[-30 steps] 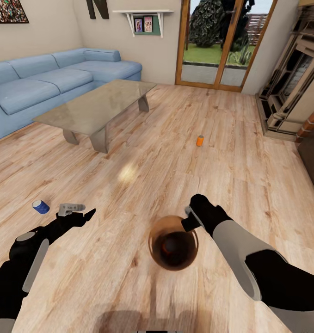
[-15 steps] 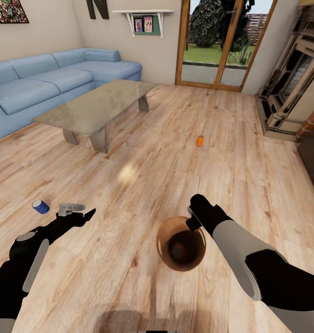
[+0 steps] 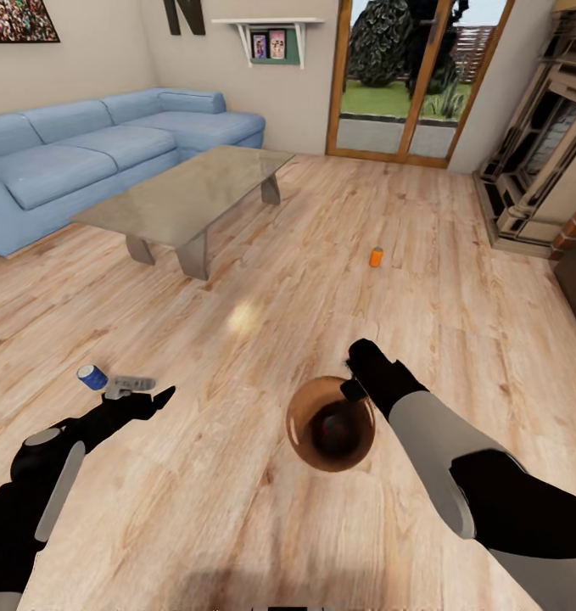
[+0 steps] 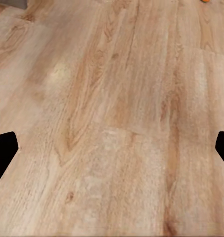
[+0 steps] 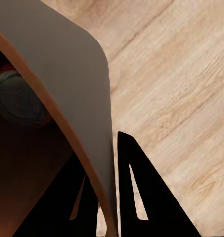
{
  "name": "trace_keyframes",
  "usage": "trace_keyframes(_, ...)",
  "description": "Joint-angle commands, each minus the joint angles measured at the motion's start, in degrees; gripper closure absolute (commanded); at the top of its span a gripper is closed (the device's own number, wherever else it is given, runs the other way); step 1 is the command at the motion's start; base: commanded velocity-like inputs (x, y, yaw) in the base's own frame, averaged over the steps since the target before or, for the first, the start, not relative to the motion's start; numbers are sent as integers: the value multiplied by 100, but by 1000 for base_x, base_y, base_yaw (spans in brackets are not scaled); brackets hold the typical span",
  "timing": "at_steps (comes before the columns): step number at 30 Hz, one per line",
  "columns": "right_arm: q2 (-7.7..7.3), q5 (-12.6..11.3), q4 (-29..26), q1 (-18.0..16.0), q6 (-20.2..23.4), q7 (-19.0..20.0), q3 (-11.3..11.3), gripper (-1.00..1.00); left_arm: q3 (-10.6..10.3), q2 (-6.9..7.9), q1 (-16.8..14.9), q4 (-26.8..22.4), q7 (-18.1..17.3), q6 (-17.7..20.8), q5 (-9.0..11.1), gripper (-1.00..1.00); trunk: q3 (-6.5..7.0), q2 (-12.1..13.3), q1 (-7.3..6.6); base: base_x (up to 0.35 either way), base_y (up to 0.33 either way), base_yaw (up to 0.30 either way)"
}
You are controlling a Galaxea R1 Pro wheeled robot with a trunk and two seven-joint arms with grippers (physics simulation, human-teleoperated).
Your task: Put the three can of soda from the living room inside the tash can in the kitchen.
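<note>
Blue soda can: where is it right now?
In the head view the blue can stands on the wood floor at the left, just beyond the left gripper, nearer the robot than the grey low table.

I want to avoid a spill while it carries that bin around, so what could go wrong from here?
The right gripper pinches only the thin rim of the trash can, so the bin could tilt or slip and tip out the can inside. The blue can lies on the floor close to the open left gripper; a careless sweep might knock it rolling. The orange can stands farther off.
</note>
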Motion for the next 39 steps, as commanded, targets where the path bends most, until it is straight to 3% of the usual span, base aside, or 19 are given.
trace_keyframes(1,-1,-2204,-2,-4,11,13,-31,100,-1,0,3,52,16,-156,-10,-100,1,0,0,-95,261,0)
trace_keyframes(3,-16,-2204,-6,-7,11,14,-53,100,0,0,6,376,55,-600,-17,-100,1,0,0,-84,214,0)
trace_keyframes(8,-28,-2208,-8,-8,11,19,-62,100,-1,1,7,904,209,-955,-20,-100,1,0,0,-39,269,0)
trace_keyframes(19,-100,-2211,-3,-8,11,20,-83,100,9,1,7,1106,227,-1043,10,-100,1,0,0,-5,312,-76)
trace_keyframes(26,-142,-2212,16,-8,11,20,-413,100,15,1,7,1084,224,-1056,19,-100,-1,0,0,0,320,-215)
trace_keyframes(32,-302,-2218,52,-14,11,24,-511,100,16,1,7,1078,217,-1060,23,-100,-16,0,0,0,320,-230)
trace_keyframes(39,-710,-2225,429,-36,11,259,-712,100,16,1,7,1077,218,-1064,24,-100,-47,0,0,0,320,-212)
